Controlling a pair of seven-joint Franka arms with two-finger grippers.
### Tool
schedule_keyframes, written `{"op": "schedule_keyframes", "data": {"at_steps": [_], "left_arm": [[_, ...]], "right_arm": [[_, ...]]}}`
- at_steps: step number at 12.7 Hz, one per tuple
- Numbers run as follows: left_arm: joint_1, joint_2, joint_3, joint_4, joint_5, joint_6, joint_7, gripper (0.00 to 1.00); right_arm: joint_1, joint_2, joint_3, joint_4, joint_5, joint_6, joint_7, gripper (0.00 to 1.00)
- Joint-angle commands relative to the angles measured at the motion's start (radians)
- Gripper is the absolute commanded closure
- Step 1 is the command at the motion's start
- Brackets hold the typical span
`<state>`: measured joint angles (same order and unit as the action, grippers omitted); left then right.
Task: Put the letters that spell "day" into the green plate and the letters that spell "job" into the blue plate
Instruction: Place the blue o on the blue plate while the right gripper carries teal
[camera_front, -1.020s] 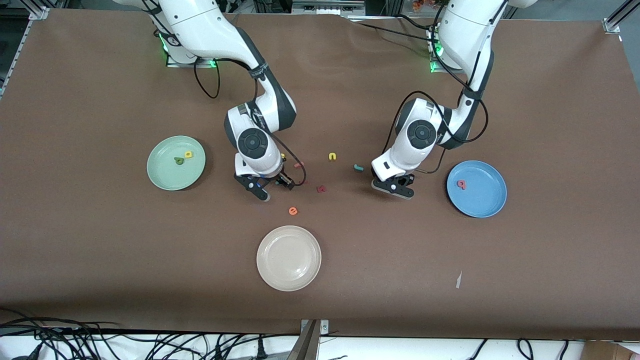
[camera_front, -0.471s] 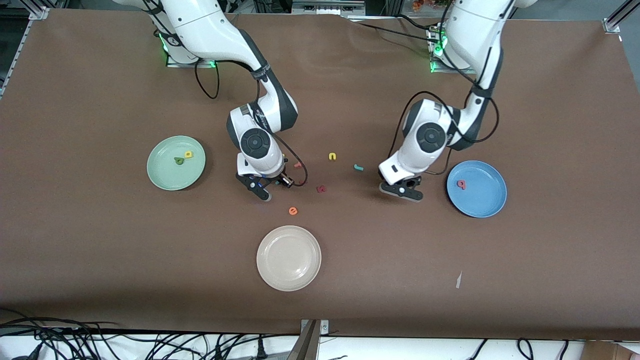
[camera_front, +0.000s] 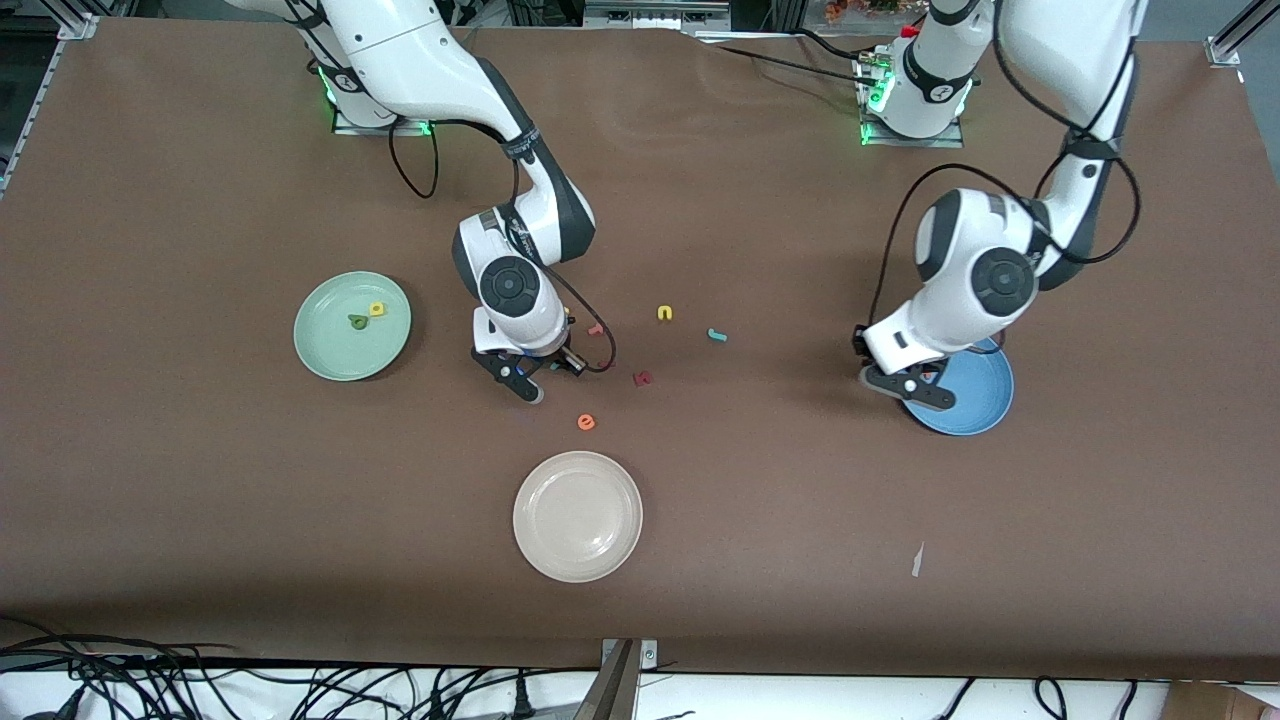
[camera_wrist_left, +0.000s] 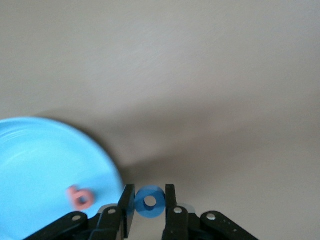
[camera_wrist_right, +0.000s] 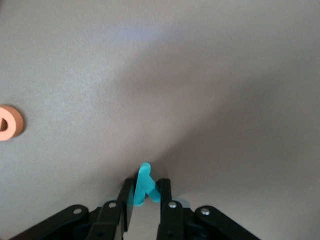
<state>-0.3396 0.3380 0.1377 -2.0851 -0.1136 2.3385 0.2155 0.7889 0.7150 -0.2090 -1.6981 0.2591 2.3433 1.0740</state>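
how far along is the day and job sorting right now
Done: the green d and yellow a lie in the green plate, the salmon b in the blue plate. In hand: the left gripper holds the blue o at that plate's rim; the right gripper pinches the teal y. Left: the teal j, yellow u, orange e and red letters on the table.

no printed text, label or brand is legible. the only readable signs are foam letters, among them a salmon b (camera_wrist_left: 80, 197) in the blue plate (camera_wrist_left: 35, 165), a blue o (camera_wrist_left: 149, 201) between the left gripper (camera_wrist_left: 149, 210) fingers, an orange e (camera_front: 586, 422) and a yellow u (camera_front: 665, 313) on the table (camera_front: 200, 500).
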Motion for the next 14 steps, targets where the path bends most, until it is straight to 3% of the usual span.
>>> {"op": "schedule_keyframes", "data": {"at_steps": [1, 4, 6, 8, 12, 14], "left_arm": [[0.037, -0.039, 0.012, -0.046, 0.128, 0.004, 0.047, 0.83], [0.039, -0.037, 0.036, -0.044, 0.216, 0.013, 0.053, 0.78], [0.037, -0.036, 0.036, -0.038, 0.216, 0.015, 0.053, 0.65], [0.036, -0.037, 0.034, -0.035, 0.216, 0.015, 0.053, 0.45], [0.027, -0.042, 0.004, -0.030, 0.192, 0.015, 0.050, 0.41], [0.005, -0.031, -0.052, -0.007, 0.056, 0.016, 0.035, 0.41]], "right_arm": [[-0.007, -0.048, -0.045, 0.004, 0.009, -0.097, -0.107, 0.98], [-0.007, -0.120, -0.142, 0.003, 0.012, -0.252, -0.329, 0.98], [-0.011, -0.158, -0.214, -0.011, 0.015, -0.321, -0.489, 0.98], [-0.020, -0.227, -0.259, -0.105, 0.015, -0.323, -0.633, 0.98], [-0.022, -0.290, -0.391, -0.264, 0.066, -0.293, -0.940, 0.98], [-0.022, -0.292, -0.406, -0.372, 0.075, -0.148, -1.047, 0.98]]}}
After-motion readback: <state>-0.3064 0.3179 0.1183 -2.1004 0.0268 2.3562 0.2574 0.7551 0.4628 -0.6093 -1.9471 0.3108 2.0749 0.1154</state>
